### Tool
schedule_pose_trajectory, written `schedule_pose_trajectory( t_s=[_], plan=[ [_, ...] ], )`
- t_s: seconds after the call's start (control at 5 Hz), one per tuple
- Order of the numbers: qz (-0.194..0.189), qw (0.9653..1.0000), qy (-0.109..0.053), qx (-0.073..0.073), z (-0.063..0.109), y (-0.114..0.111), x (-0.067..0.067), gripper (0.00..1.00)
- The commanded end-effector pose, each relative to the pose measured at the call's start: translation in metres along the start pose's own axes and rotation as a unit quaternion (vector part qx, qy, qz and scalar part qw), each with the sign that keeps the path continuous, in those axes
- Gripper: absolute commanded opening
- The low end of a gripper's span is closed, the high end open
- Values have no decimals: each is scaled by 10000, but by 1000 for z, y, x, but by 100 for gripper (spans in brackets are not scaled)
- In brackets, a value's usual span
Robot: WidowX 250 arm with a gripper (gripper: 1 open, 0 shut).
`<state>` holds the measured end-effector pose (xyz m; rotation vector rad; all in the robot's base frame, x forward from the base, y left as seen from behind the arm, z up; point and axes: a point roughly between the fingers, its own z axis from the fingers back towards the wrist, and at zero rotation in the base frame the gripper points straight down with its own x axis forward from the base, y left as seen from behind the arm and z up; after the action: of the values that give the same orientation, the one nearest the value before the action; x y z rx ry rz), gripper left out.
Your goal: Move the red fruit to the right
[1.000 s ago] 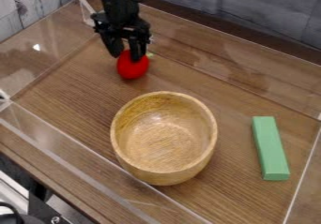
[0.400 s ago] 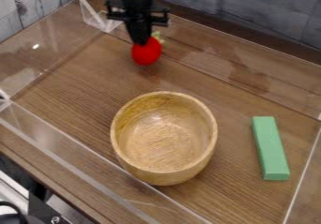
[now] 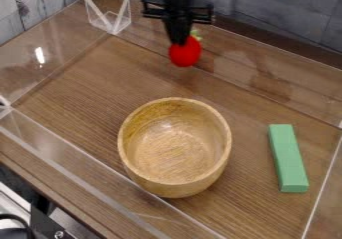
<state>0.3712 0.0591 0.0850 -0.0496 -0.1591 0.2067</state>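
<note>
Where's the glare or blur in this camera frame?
Camera view: white glare patches on the clear plastic wall at left; gripper and red fruit look soft-edged, while the wooden bowl and green block are crisper; low resolution overall, lighting even, no hard shadows.

Robot lab test bench, wooden tabletop [image 3: 267,93], clear plastic barrier walls [image 3: 67,173], grey plank backdrop [image 3: 281,8]

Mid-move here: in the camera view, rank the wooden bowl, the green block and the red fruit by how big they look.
1. wooden bowl: clearly the largest.
2. green block: long and flat.
3. red fruit: smallest, though it is farther from the camera, so its gap to the block is unsure.
</note>
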Motion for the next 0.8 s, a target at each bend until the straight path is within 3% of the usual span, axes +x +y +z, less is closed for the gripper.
schedule_pose_trajectory(
  t_s=[0.0, 0.4, 0.6],
  plan=[
    [-125, 9985, -527, -18, 36, -16, 7, 0],
    [-220, 9981, -577, -61, 29, -54, -4, 0],
    [-281, 9979, -576, -64, 15, -74, -9, 0]
  ],
)
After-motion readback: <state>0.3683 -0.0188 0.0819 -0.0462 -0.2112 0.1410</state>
